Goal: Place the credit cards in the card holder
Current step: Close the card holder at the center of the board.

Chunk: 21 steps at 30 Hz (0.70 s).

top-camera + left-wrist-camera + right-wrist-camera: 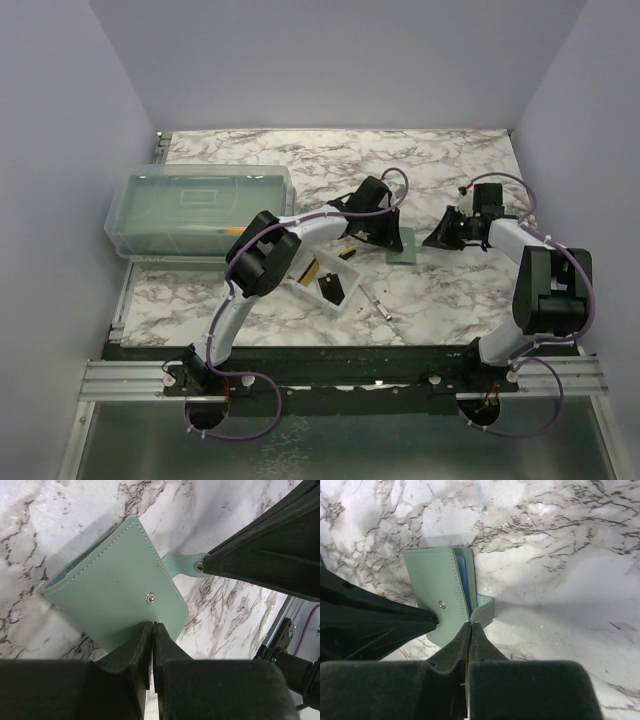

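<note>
Between the two sets of fingers, the sage-green card holder [110, 590] is lying folded on the marble counter [60, 510]. Its snap strap [177, 563] is hanging undone, clear of the stud [150, 598]. The left fingers [142, 647] are pressing down together on the face of the front cover, near the stud. The right fingers [485, 652] are clamping flat on the strap's end, just across the cover from the left pair. A sliver of pale blue lining is showing beside the right fingertips, so the fold is standing slightly ajar.

Closing the holder looks like the step in hand. To do it well, the left pair should be holding down the top cover while the right pair is drawing the strap over to the stud gently. That way the holder is closing rather than sliding across the counter. A hard tug risks the thin strap slipping out.

Back from the left fingers, toward that arm's base, a small clear tray [298, 288] is holding the black card [333, 288] and the gold card [311, 272], both waiting. Farther off on that side, a large translucent lidded box [195, 205] is sitting; its contents cannot be told.
</note>
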Each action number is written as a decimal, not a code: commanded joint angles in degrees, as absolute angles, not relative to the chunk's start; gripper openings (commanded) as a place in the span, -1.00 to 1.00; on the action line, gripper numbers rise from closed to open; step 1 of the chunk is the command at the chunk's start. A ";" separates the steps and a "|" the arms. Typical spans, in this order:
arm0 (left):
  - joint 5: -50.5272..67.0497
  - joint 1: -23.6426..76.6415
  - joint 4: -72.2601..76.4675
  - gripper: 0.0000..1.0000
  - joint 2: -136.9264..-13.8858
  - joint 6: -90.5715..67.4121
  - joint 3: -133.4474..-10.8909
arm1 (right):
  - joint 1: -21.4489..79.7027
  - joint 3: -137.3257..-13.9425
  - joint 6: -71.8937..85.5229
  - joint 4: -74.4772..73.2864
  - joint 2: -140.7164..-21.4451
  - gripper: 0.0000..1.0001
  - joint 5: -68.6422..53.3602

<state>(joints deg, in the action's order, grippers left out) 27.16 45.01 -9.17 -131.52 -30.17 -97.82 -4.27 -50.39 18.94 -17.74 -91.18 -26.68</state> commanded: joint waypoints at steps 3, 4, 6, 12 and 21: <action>25.18 43.05 -12.83 -0.85 -132.69 -31.54 -95.73 | -4.17 -48.56 17.67 -12.29 -93.17 -0.99 -36.28; 25.29 43.06 -12.85 -0.89 -133.16 -31.94 -95.78 | -4.21 -48.21 17.85 -11.08 -93.08 -0.99 -37.85; 25.32 43.20 -12.92 -0.92 -134.22 -32.52 -95.78 | -4.22 -47.85 18.52 -9.23 -93.17 -0.99 -40.38; 24.64 43.30 -13.55 -0.98 -135.91 -33.22 -96.02 | -4.22 -48.55 19.20 -7.81 -95.76 -0.99 -44.89; 24.17 43.29 -14.28 -1.00 -135.89 -33.16 -96.80 | -4.15 -50.39 18.66 -9.05 -99.74 -0.99 -45.57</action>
